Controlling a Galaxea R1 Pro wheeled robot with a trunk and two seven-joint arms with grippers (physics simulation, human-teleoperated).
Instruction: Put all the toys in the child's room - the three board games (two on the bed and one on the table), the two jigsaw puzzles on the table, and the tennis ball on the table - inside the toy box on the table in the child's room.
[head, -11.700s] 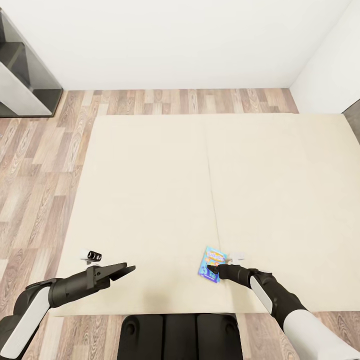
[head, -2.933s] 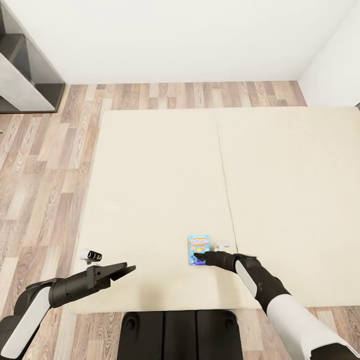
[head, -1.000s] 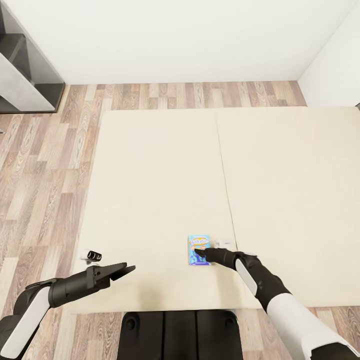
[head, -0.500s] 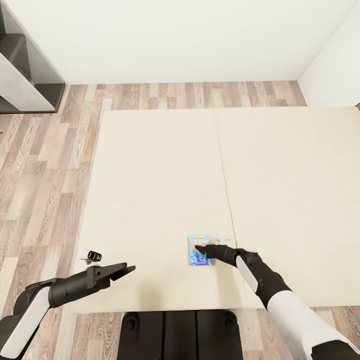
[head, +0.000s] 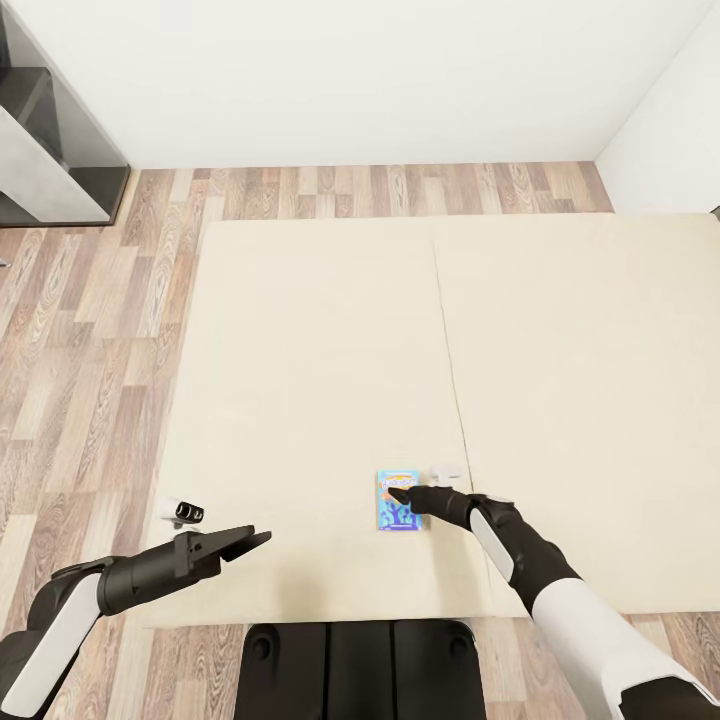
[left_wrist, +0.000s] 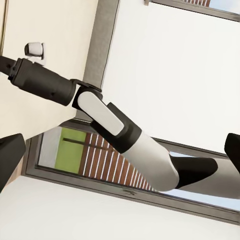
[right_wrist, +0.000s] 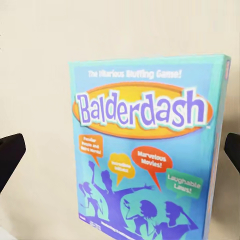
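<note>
Our right fingers (right_wrist: 10, 160) are spread wide, dark tips at both side edges of the right wrist view, with the blue game (right_wrist: 150, 150) lying flat between them, lid up, "Balderdash" across its orange oval. In the head view the right gripper (head: 398, 494) sits low over the game (head: 398, 512), just below the frame's centre; we can't tell whether a tip touches the lid. The game lies on the bed (head: 300, 350), just left of the seam between the two beige mattress sections, near the bed's lower edge. The right arm runs off to the lower right corner.

At lower left, our left gripper (head: 258, 539) hangs over the bed's near corner. Its fingers (left_wrist: 7, 155) are apart too, dark tips at opposite edges of the left wrist view, nothing between them.

Wood-plank floor (head: 90, 330) borders the bed at left and top, a grey cabinet (head: 50, 170) stands in the upper left corner, and white wall (head: 350, 80) fills the top.
</note>
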